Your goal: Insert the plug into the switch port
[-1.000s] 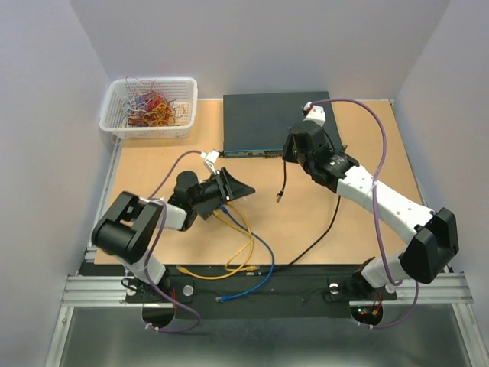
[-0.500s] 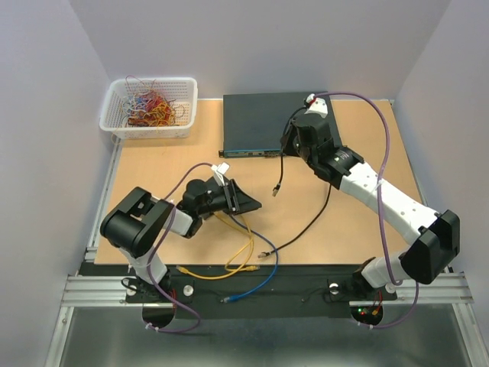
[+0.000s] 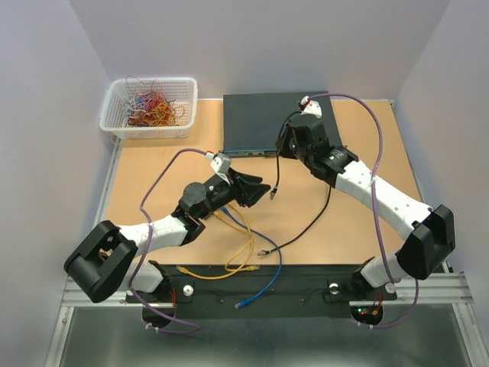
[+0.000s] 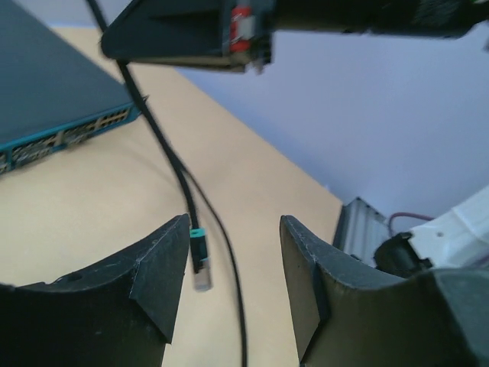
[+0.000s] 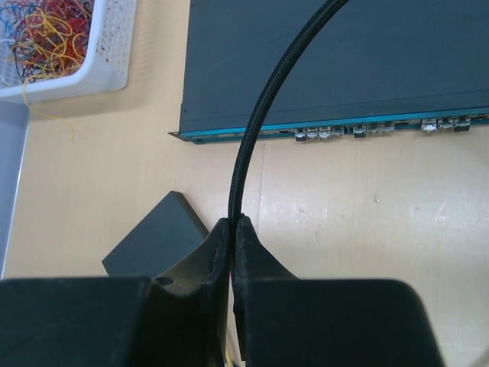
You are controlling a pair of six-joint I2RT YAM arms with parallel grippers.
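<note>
Left gripper (image 4: 233, 229) has advanced to the dangling plug (image 4: 199, 264).
Jaws wide, it faces the plug, which hangs vertical just off its tips, short of the far edge of the desk (image 3: 153, 164); right gripper (image 5: 231, 229) pinches the black cable (image 5: 260, 122) above.

Soft, even light falls from above; the counter (image 3: 137, 164) in front of the rack switch (image 3: 256, 118) carries only faint shadows, no glare. Left wrist view: rack switch soft-focus (the near claw fingers (image 4: 157, 279) are sharp); right wrist view shows rack switch and cable (image 5: 263, 107) sharp
</note>
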